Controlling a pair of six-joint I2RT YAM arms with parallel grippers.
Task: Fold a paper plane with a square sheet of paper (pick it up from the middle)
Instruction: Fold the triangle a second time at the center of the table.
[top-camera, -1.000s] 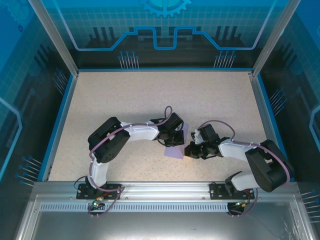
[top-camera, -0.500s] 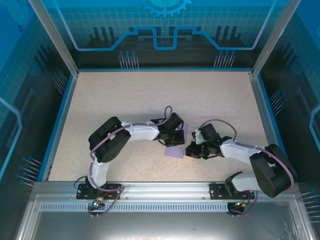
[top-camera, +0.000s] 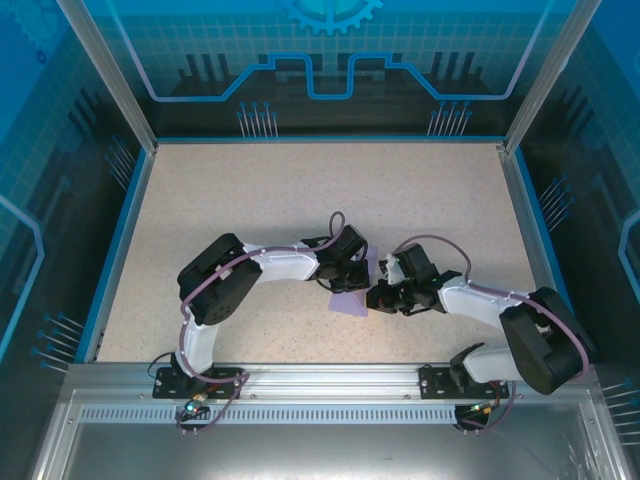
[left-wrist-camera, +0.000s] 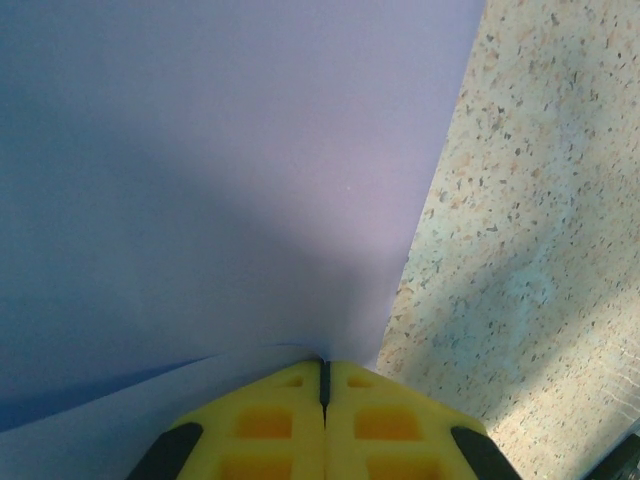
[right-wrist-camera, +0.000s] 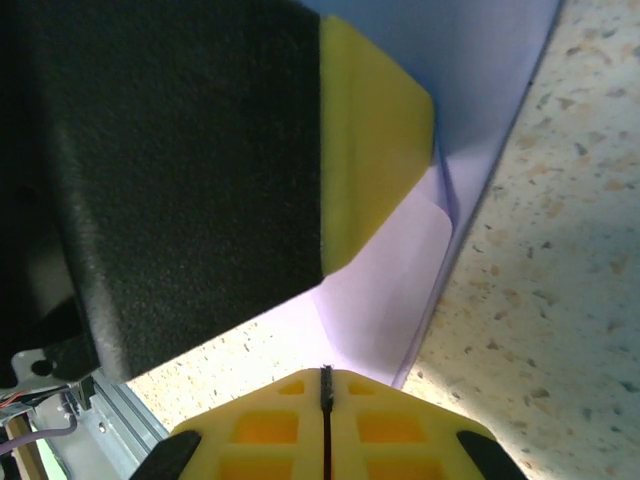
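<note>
Both arms bend inward at mid-table. The left hand (left-wrist-camera: 323, 365) is pressed together, tips on the purple paper (top-camera: 350, 304); the right hand (right-wrist-camera: 326, 372) is pressed together at its edge. The paper lies on the speckled table (top-camera: 300, 190), with blue panels (top-camera: 200, 60) around

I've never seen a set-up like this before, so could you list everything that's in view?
sheet of paper: one, lavender, partly folded, on the table between the grippers.
table: one, speckled beige, inside the enclosure.
enclosure panels: several, translucent blue, around the table.
metal rail: one, silver, along the near edge.
left arm: one, white and black, bolted at the rail.
right arm: one, white and black, bolted at the rail.
left gripper: one, yellow fingers, shut, tips at the paper.
right gripper: one, yellow fingers, shut, tips at the paper's edge.
</note>
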